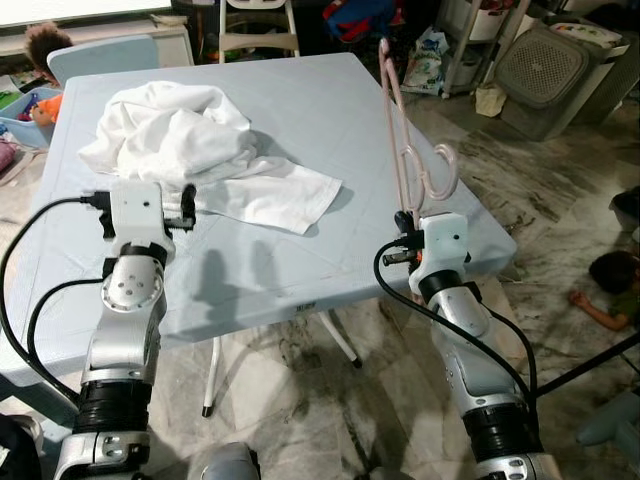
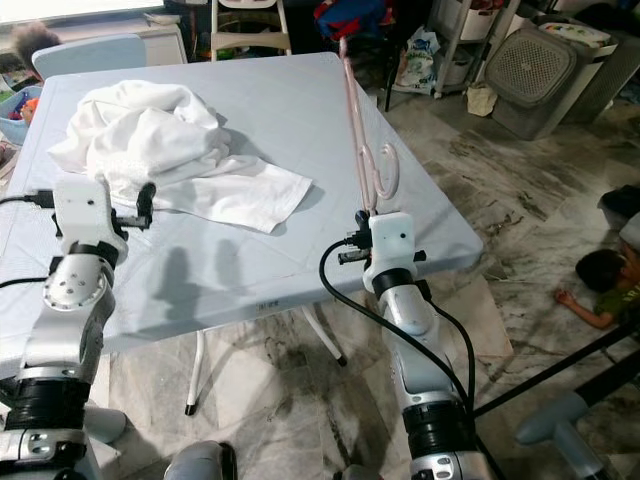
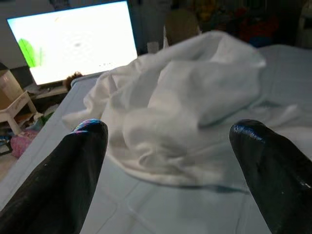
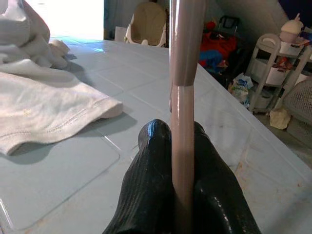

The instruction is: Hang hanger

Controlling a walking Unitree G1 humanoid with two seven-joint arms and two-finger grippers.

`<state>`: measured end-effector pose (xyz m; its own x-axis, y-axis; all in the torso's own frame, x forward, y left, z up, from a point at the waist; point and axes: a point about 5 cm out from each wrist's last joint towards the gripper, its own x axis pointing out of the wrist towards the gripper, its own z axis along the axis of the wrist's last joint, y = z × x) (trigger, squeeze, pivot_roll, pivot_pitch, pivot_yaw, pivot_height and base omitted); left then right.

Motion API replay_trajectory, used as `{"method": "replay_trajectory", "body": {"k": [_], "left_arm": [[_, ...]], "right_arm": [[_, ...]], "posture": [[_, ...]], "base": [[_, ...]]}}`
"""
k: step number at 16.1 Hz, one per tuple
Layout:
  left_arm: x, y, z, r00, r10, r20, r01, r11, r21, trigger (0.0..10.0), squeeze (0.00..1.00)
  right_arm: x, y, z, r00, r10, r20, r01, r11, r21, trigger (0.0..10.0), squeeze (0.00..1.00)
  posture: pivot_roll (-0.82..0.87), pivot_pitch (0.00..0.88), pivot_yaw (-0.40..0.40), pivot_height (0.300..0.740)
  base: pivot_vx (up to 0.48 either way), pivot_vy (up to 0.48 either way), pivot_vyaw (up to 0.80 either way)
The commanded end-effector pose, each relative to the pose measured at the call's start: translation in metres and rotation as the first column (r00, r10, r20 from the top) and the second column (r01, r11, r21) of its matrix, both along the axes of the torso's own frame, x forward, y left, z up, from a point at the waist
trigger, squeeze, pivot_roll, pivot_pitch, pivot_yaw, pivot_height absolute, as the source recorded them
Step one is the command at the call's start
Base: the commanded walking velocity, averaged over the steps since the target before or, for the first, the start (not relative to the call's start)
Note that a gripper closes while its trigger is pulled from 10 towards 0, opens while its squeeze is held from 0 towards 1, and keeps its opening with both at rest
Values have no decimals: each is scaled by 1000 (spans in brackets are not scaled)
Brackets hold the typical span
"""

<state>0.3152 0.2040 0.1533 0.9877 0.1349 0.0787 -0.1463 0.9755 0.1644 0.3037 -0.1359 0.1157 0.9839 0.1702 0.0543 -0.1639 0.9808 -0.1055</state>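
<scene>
Hanger sits pinched in right gripper, fingers closed tight on its pink bar w/ long axis running up and away over table edge. Left gripper hovers spread open, empty, facing white cloth. Right arm is the one to carry hanger to a rail, none seen yet.

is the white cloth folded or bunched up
Bunched up: the white cloth lies in a rumpled heap on the table, one flat corner spread toward the hanger.

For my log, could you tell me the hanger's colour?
Pale pink plastic hanger, clearest in the right wrist view.
</scene>
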Motion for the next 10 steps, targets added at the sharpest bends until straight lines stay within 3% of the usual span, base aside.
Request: {"method": "replay_trajectory", "body": {"k": [1,5,10], "left_arm": [[-2,-7,0,999,-35,-11,35,999,3,10000,0],[-4,-19,-1,997,-75,-15,75,997,23,10000,0],[-5,-21,0,997,-78,-15,78,997,16,10000,0]], "right_arm": [[2,0,9,1000,8,22,-8,1000,8,10000,0],[3,-4,11,1000,-8,24,9,1000,-6,10000,0],[1,-2,9,1000,6,18,-6,1000,-2,10000,0]], "posture": [[11,0,-20,740],[8,0,-21,740],[2,0,-17,740]], "base": [[0,0,0],[0,0,0],[-112,0,0]]}}
